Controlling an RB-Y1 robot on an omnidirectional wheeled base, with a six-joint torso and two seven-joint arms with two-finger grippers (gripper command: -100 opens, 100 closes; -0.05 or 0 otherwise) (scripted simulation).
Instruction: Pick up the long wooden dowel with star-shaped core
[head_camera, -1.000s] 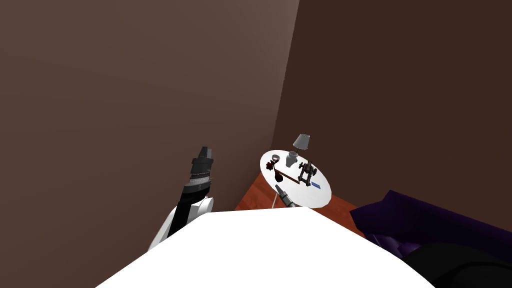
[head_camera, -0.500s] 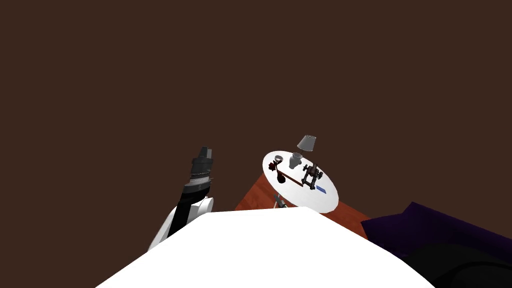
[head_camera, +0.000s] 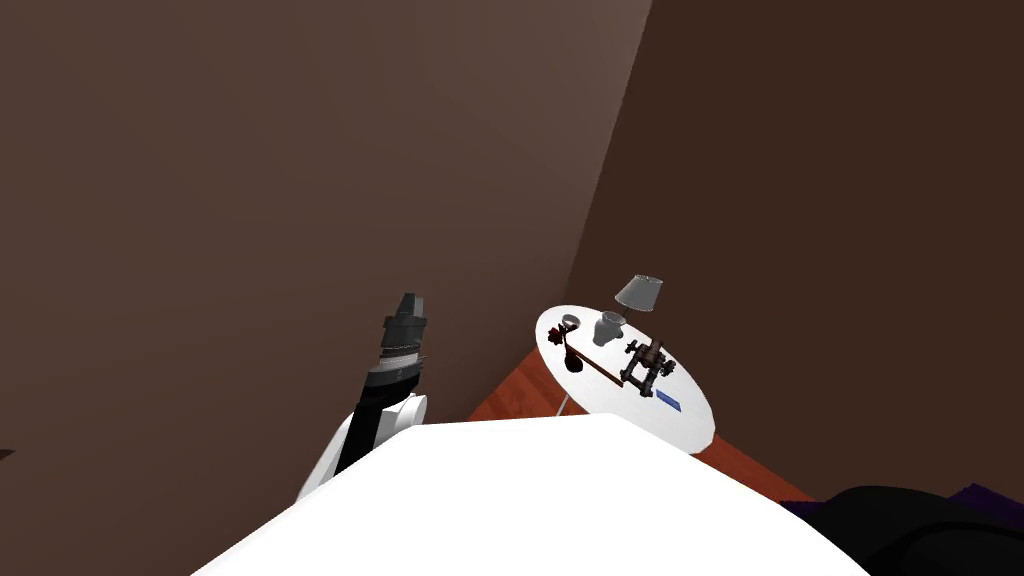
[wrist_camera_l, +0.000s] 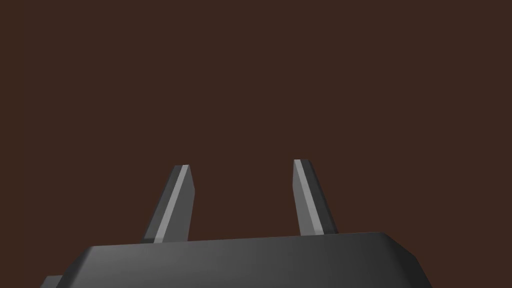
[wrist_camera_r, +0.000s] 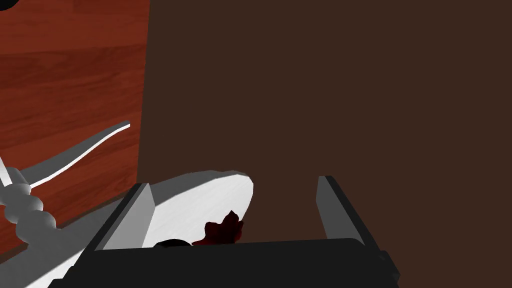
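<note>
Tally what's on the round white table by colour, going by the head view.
Grey: 3, lamp, cup, small bowl
Brown: 1, long dowel
Dark red: 1, star-shaped piece
Black or near black: 2, round lump, frame-like piece
Blue: 1, flat card
Total: 8

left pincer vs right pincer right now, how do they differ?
The left pincer sits off to the left of the white table, apart from it; the right pincer points at its rim. The left pincer has nothing between its fingers; the right pincer has a dark red jagged piece near its body. Both open, holding nothing.
</note>
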